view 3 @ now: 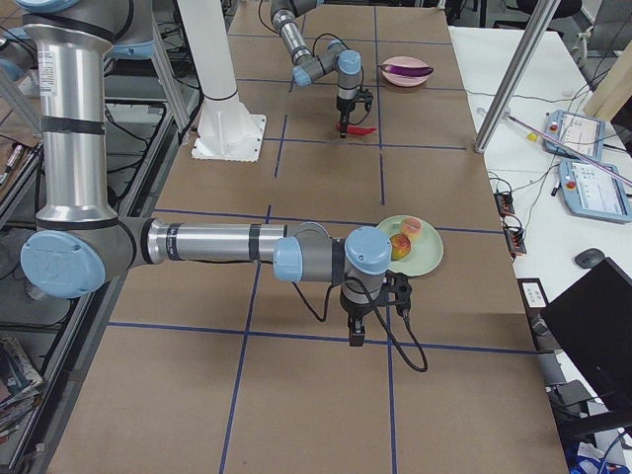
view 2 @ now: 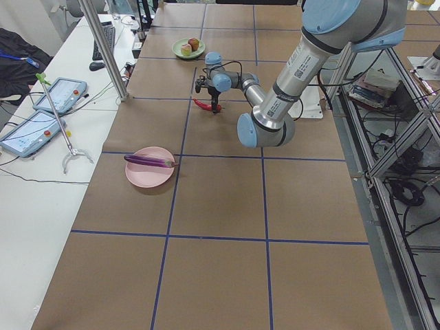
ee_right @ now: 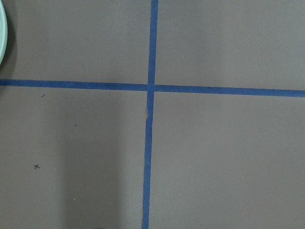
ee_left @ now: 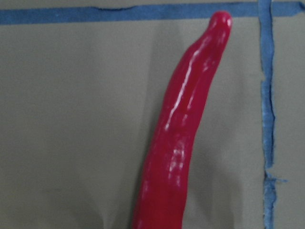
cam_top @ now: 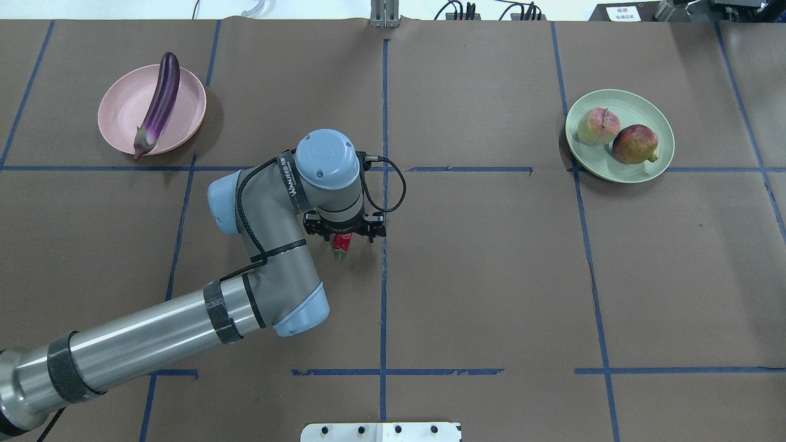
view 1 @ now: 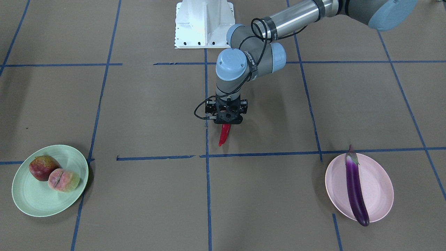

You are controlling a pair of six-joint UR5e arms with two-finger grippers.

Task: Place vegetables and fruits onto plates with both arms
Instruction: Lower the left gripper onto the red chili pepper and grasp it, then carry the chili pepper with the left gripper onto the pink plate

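My left gripper points down near the table's middle, open and closing around the red chili pepper, which sticks out beneath it on the paper. The purple eggplant lies across the pale pink plate. The dark red apple-like fruit and the peach sit together on the mint green plate. My right gripper shows only in the exterior right view, hanging over bare table beside the green plate; it is open.
The white base block stands at the robot's side of the table. Blue tape lines grid the brown paper cover. Operator desks with tablets flank the far side.
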